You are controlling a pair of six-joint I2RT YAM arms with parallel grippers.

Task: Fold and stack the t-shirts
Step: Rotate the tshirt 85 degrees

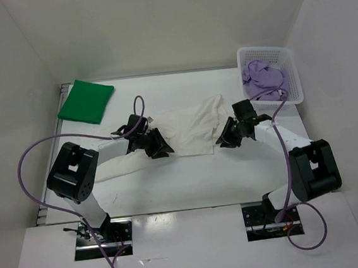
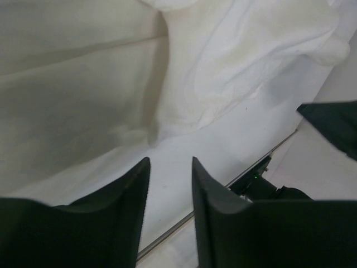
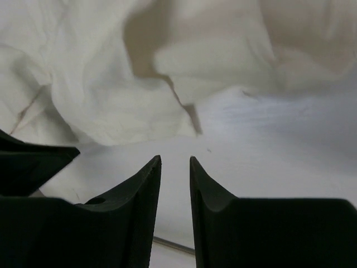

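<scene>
Centre of the counter [image 1: 196, 180]: one white-cream t-shirt [image 1: 191, 128], unfolded and rumpled, with its long axis running side to side on a slant from near-left to far-right. The left fingers [image 2: 134, 187] hang over its near edge near the middle of its length. They are parted by a narrow gap with nothing between them, bare counter lies under the tips, and the cloth's edge is just ahead and to the left. The right fingers [image 3: 144, 187] sit at the shirt's right end, likewise parted and empty, with a turned-over corner of cloth just beyond the tips. Neither arm is clearly nearer (the left is near the middle of the near edge, the right at its right end), but the next grasp likely calls for the right alone reaching to the cloth's far-right corner. The surface is smooth, white and flat, and the fabric is thin, so a pinch right at the edge would be needed. There is open counter on the near side for folding. A green t-shirt [image 1: 86, 101] lies folded at the far-left corner, well apart, and is probably the stack's base. A purple t-shirt [image 1: 261, 74] sits bunched in the basket [image 1: 294, 91] at the far right, close behind the right arm.
</scene>
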